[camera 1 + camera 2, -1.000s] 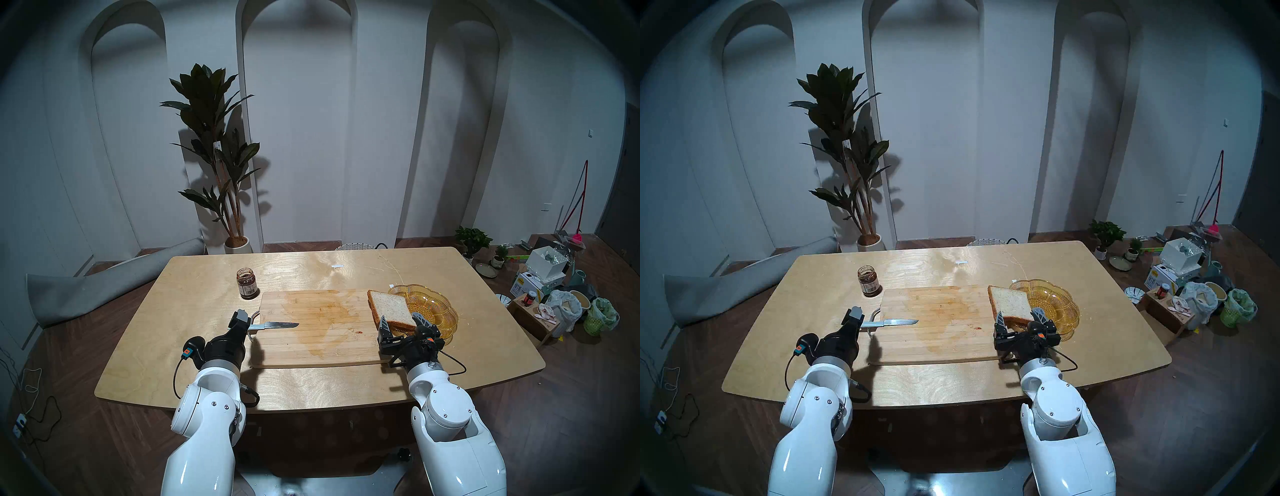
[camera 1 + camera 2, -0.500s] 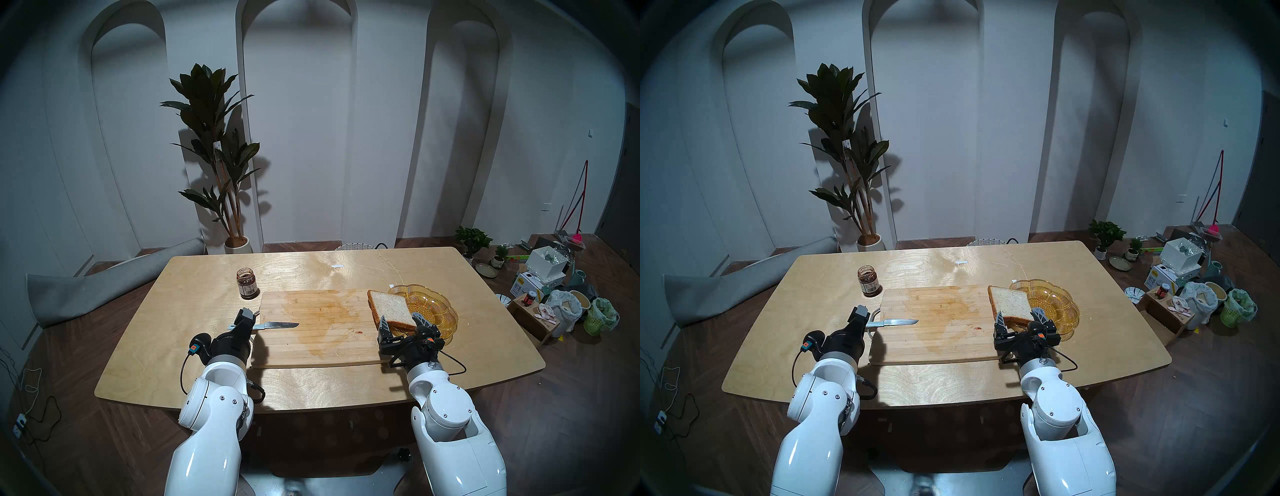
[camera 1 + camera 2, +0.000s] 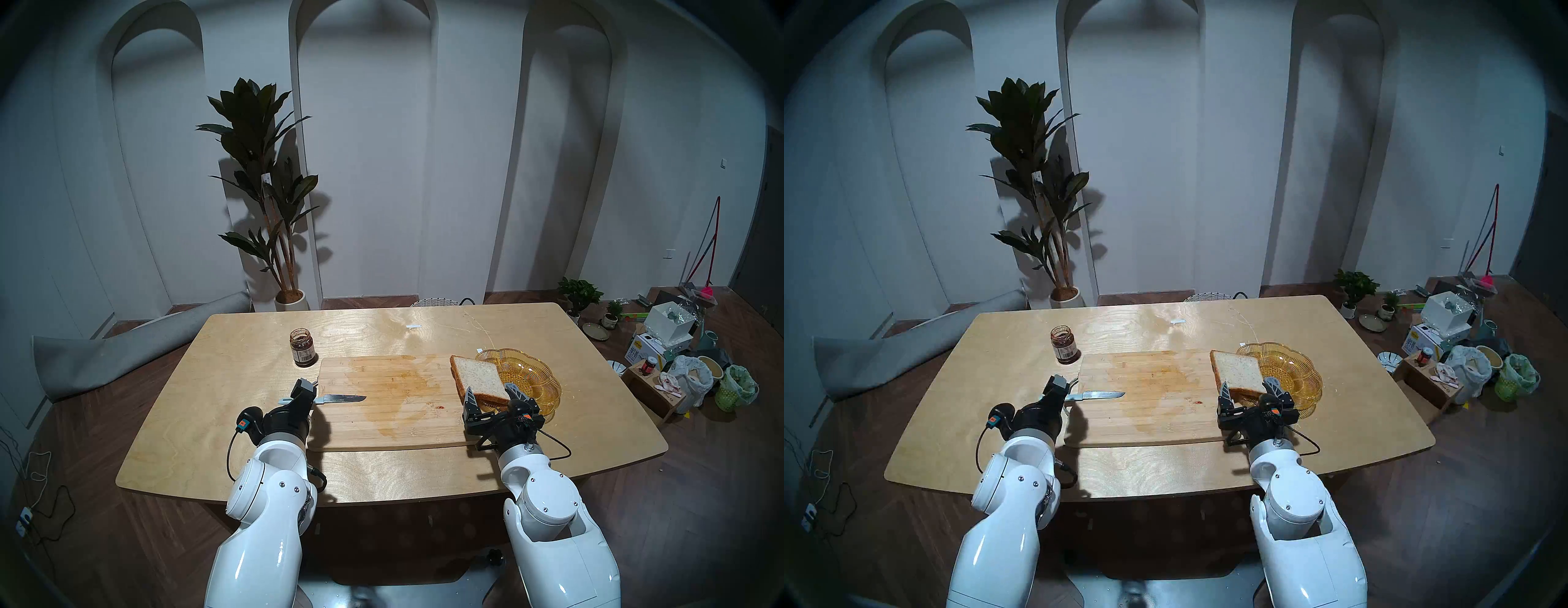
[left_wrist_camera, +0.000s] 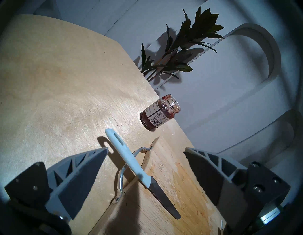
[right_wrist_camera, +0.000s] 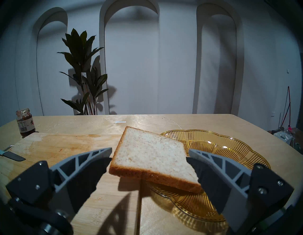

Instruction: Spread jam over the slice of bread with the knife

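Bread (image 5: 150,157) sits half on our board (image 3: 382,407), half on the dish (image 5: 221,147); knife (image 4: 131,162) on the board's left edge, jam (image 4: 159,113) behind. Both fingers spread, empty.

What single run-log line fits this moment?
stage: pre-grasp | left gripper: jaws open, over knife handle | right gripper: jaws open, at slice of bread | jam: untouched

dim bluish room light is seen; glare is thrown on the far table (image 3: 407,322). hard shadows are cast forward. frames are sharp, fisheye-bent, with dark vignetted rims.
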Robot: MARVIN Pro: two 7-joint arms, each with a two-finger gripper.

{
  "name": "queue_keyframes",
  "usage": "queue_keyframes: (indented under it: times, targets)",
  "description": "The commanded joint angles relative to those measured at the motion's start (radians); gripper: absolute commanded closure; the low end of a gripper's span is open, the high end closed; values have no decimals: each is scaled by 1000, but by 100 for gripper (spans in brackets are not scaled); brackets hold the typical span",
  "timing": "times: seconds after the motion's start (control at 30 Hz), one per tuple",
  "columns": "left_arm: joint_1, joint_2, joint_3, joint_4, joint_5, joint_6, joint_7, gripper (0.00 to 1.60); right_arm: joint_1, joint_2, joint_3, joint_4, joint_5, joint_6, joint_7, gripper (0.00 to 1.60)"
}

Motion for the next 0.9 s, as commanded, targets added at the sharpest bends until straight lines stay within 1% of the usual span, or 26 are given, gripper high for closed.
queue_keyframes:
  times: [0.0,0.07,0.1,0.13,0.23,0.27,0.33,0.37,0.43,0.47,0.5,0.6,0.73,0.8,0.83,0.87]
  targets:
    - [-41,-11,-19,18,-71,-19,-28,0,2,-2,-1,-23,1,-11,-1,0]
    - [-50,-12,-26,28,-75,-22,-34,0,2,-2,-1,-23,1,-11,-1,0]
    - [-53,-16,-35,29,-126,-23,-49,0,2,-2,-1,-23,1,-11,-1,0]
    - [-61,-17,-41,36,-112,-21,-57,0,2,-2,-1,-23,1,-11,-1,0]
    - [-67,-18,-47,39,-134,-17,-62,0,3,-2,-1,-23,1,-11,-1,0]
    - [-70,-19,-54,46,-163,-24,-81,0,3,-2,-1,-23,1,-11,-1,0]
    - [-72,-20,-62,53,-178,-18,-101,0,2,-2,-1,-23,1,-11,-1,0]
    - [-78,-23,-73,62,-213,-8,-111,0,2,-2,-1,-23,1,-11,-1,0]
    - [-80,-17,-73,71,-216,-5,-124,0,2,-2,-1,-23,1,-11,-1,0]
    - [-86,-25,-83,79,-256,3,-128,0,2,-2,-1,-23,1,-11,-1,0]
    - [-92,-24,-89,96,-276,11,-146,0,2,-2,-1,-23,1,-11,-1,0]
    - [-101,-25,-95,114,-299,17,-158,0,2,-2,-1,-23,1,-11,-1,0]
    - [-110,-25,-96,125,-309,20,-167,0,2,-2,-1,-23,1,-11,-1,0]
    - [-116,-24,-93,133,-305,11,-171,0,2,-2,-1,-23,1,-11,-1,0]
    - [-119,-24,-92,138,-321,8,-171,0,2,-2,-1,-23,1,-11,-1,0]
    - [-123,-23,-93,144,-318,6,-180,0,2,-2,-1,-23,1,-11,-1,0]
